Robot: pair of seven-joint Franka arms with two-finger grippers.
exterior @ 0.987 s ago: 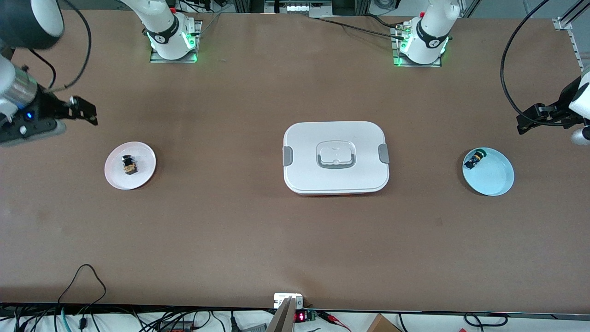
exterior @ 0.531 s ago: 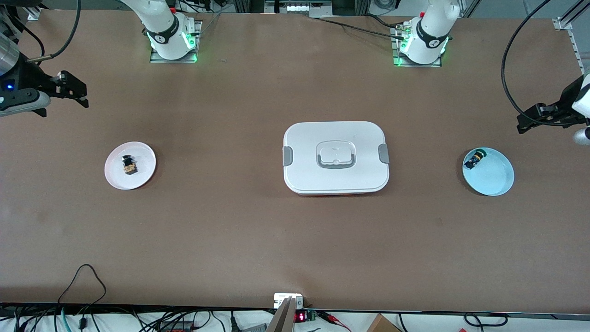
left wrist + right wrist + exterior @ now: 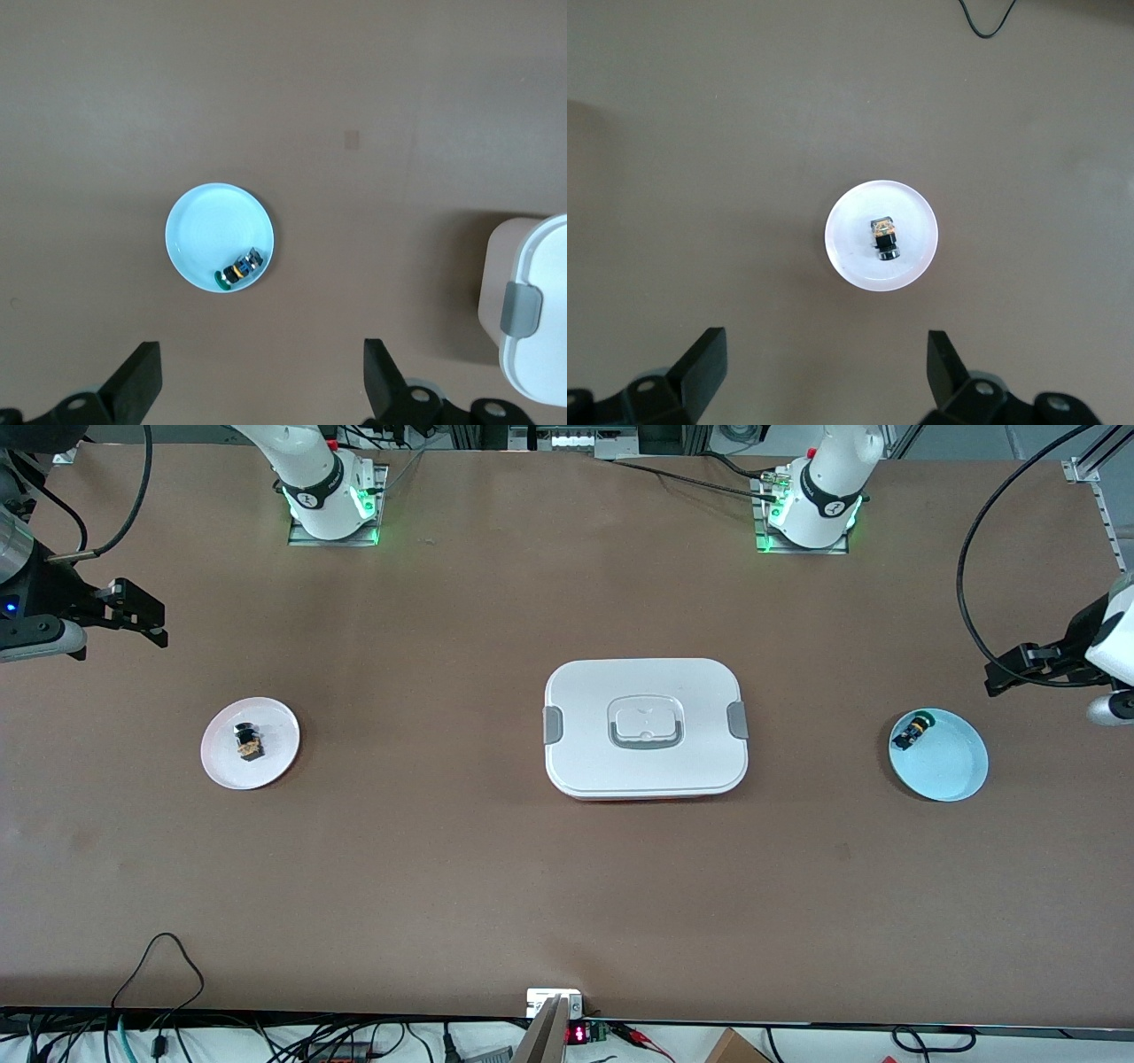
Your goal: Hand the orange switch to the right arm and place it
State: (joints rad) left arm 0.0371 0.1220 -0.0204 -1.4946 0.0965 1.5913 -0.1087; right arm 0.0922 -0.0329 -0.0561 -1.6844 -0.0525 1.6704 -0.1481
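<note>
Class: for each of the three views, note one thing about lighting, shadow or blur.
Front view: even overhead light; the white box casts a thin shadow; green lamps glow at both arm bases. Left wrist view: soft, flat light; the blue plate shows no glare, and the left gripper looks slightly blurred. Right wrist view: the pink plate looks washed out; the right gripper is soft-edged.

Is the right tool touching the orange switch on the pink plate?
Apart. In the right wrist view, the open right tool is high above the orange switch, which lies alone on the pink plate.

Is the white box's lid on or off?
On: the lid covers the box, a grey latch at each end.
</note>
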